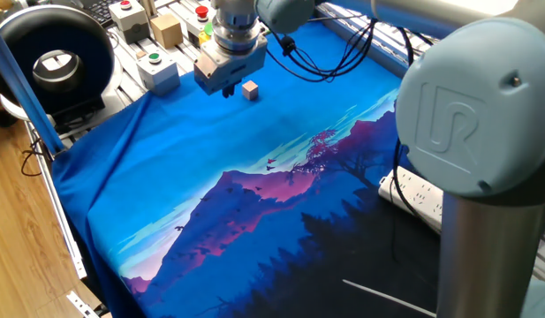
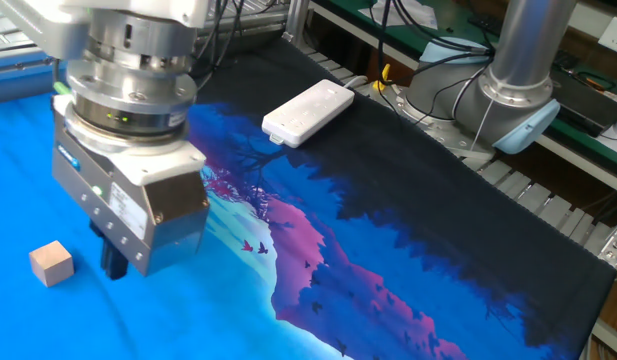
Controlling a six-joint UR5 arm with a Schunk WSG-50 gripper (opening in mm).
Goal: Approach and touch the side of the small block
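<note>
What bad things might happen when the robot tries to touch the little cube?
The small block is light and sits loose on the blue cloth, so a fast nudge from the hand might knock it away or tip it. The low fingers may also snag and wrinkle the cloth.

My arm reaches across to the far side, wrist straight down, pincer [image 1: 225, 90] [image 2: 114, 264] hanging low. Above the pincer sit the silver wrist flange and boxy grey body. The fingers are nearly closed.
</note>
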